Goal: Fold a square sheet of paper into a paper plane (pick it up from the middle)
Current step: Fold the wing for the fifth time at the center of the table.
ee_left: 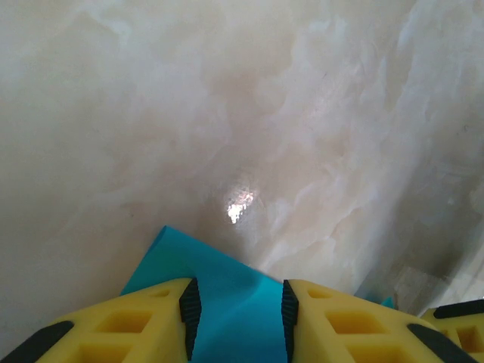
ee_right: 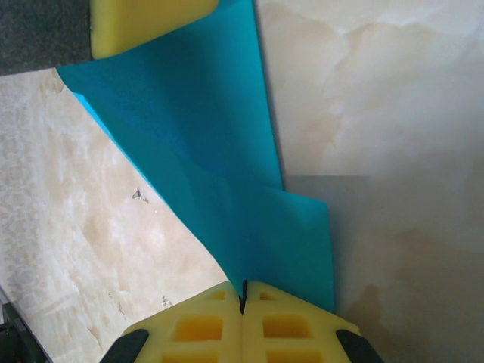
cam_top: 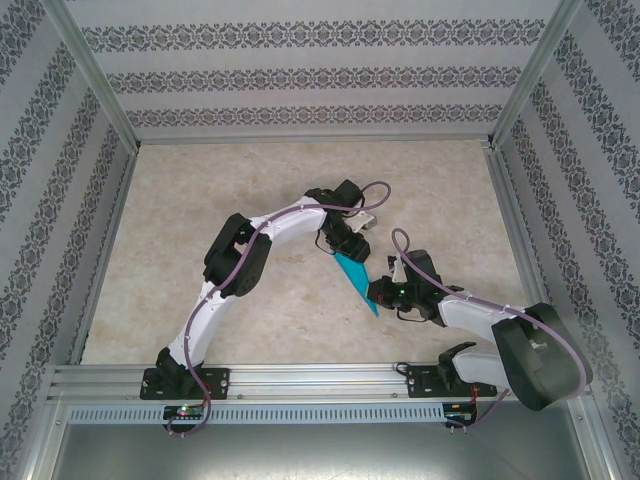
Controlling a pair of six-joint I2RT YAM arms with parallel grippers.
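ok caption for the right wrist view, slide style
Right end effector shut on folded teal paper, held above the marbled table.

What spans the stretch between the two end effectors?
The folded teal-blue sheet of paper bridges it: the top external view shows it running from the left end effector to the right end effector, both touching it.

light: bright, even | glare: spot on table (ee_left: pixel 240 204) | blur: soft wrist views | shadows: faint
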